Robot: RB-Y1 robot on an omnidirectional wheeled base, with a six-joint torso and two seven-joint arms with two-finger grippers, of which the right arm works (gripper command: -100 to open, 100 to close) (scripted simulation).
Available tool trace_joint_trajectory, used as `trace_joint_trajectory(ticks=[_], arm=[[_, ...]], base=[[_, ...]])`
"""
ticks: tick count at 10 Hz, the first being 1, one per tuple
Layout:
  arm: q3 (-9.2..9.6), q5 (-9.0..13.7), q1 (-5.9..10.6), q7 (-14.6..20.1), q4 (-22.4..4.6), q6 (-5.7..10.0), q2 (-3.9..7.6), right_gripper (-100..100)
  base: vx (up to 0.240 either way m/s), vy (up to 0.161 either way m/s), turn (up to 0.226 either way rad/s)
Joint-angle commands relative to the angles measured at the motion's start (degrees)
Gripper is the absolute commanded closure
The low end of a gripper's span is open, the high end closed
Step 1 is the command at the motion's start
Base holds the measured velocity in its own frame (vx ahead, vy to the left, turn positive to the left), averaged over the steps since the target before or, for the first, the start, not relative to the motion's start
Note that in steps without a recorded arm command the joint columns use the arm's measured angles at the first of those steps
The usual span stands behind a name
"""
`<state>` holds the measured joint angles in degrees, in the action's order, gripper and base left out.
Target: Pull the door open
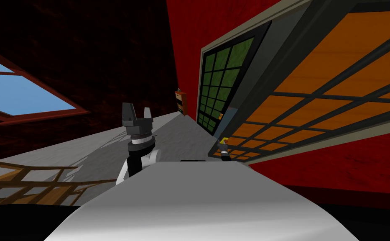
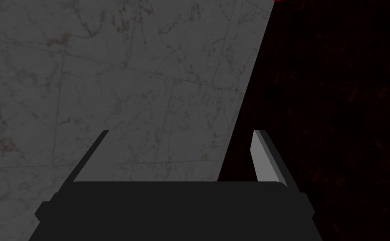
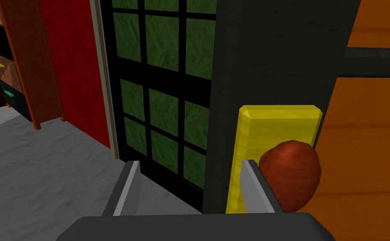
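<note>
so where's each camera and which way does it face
Head view: on the head, looking down and forward at the orange-paned door; left claw raised, right claw at its edge.
Left wrist view: on the left hand, facing a grey marbled surface and dark red wall; its claw open.
Right wrist view: on the right hand, facing the yellow plate and red-brown knob; its claw open.
Shared: head and right wrist views both show the door.

The knob (image 3: 292,173) sits on its plate (image 3: 273,125) on the door (image 3: 269,54), just beside the right pincer (image 3: 189,163).
</note>
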<state>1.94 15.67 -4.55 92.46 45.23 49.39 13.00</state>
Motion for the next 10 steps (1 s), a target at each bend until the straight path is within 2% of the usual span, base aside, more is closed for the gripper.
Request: trace_joint_trajectory(ticks=[1,3,4,5,7,8,9,10], arm=[[-0.16,0.03,-0.98,0.98,0.39,-0.56,1.23,-100],[0.41,-0.26,-1.36,1.96,0.83,-0.91,1.89,-100],[1.02,-0.49,-0.72,1.91,0.12,-0.5,1.14,-100],[0.9,-0.42,-1.09,3.17,-0.3,-0.09,2.29,-100],[0.73,-0.34,-1.18,3.63,-0.43,0.12,2.86,-100],[1.78,-0.75,-0.94,3.69,-1.64,0.46,1.81,-100],[1.78,-0.75,-0.94,3.69,-1.64,0.46,1.81,100],[1.78,-0.75,-0.94,3.69,-1.64,0.46,1.81,100]], base=[[-0.207,0.004,-0.001],[-0.211,-0.007,-0.007],[-0.098,0.021,0.029],[-0.01,-0.06,0.162],[0.039,-0.102,0.062],[0.018,-0.038,0.053],[0.002,0.019,-0.019],[-0.006,0.014,-0.039]])
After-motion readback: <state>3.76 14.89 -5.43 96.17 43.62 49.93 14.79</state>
